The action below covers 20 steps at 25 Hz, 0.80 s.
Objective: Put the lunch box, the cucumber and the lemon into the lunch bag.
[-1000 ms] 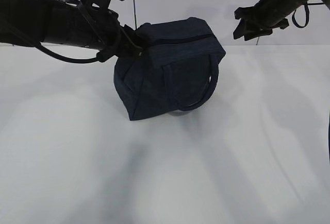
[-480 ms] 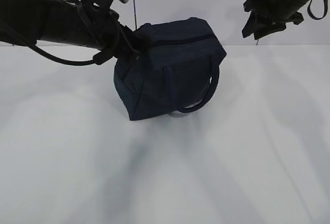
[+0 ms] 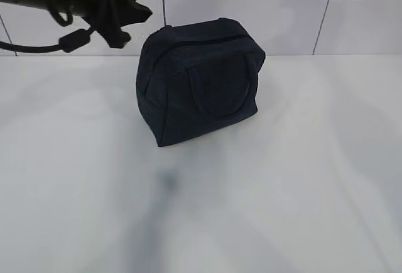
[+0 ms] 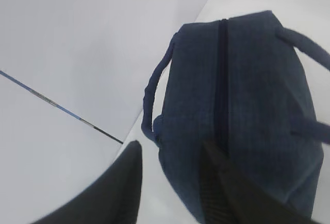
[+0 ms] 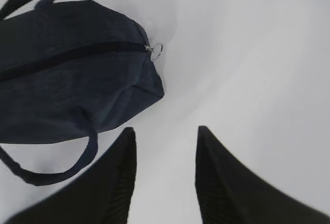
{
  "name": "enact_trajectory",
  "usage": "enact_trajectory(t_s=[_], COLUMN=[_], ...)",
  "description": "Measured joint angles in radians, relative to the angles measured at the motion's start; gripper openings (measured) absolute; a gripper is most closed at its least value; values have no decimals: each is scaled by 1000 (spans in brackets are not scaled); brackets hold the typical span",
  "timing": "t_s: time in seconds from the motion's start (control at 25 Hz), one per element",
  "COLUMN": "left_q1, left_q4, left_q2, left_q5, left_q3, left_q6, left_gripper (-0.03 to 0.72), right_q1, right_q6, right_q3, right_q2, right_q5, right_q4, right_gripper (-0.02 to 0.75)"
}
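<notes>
- Since a second ago, both my arms have lifted away from the lunch bag [image 3: 200, 81]; my left gripper [image 3: 129, 19], which was pressed against its left end, now hangs clear above and to the left, and the bag has dropped from its tilt to sit flat on the table [image 3: 282, 185].
- My right gripper [image 5: 165, 175] has risen to the top right corner of the exterior view, well apart from the bag.
- From my left wrist, my two fingers [image 4: 126, 183] stand partly spread with nothing between them; the bag lies just beyond, its zipper [image 4: 223, 80] running closed along the top.
- From my right wrist, my jaws are likewise partly apart and empty, over bare table beside the bag's end.
- A silver ring pull [image 5: 156, 50] sits at that end of the zipper.
- One loop handle [image 3: 217, 97] lies flat against the bag's front face.
- Lunch box, cucumber and lemon are not visible in any view; I cannot tell where they are.
</notes>
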State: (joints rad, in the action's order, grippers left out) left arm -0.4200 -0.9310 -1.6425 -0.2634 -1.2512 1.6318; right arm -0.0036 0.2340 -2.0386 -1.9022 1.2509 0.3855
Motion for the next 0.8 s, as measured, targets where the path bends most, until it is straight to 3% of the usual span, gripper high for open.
enact_trajectory(t_s=[0.2,0.4,0.48,0.64,0.8], left_q1=[50,82,97,113,113], left_q4=[292,686,816,1016,1075], left_q2=[93,178,217,301,401], left_q5=[-164,-340,-394,-454,-501], left_q3=[0,0,0,0,0], left_q6=[0,-24,-121,-450,-803], left_gripper=[267,267,267,267,267], right_q1=[0,0,0,0,0], right_q6=[0,0,-5,-28,-50], right_q3=[14,14,14,14,14], right_q2=[126,214,249,329,408], right_q5=[2,6,8,10,14], right_q4=[0,0,0,0,0], right_gripper=[290,290,290,290,290])
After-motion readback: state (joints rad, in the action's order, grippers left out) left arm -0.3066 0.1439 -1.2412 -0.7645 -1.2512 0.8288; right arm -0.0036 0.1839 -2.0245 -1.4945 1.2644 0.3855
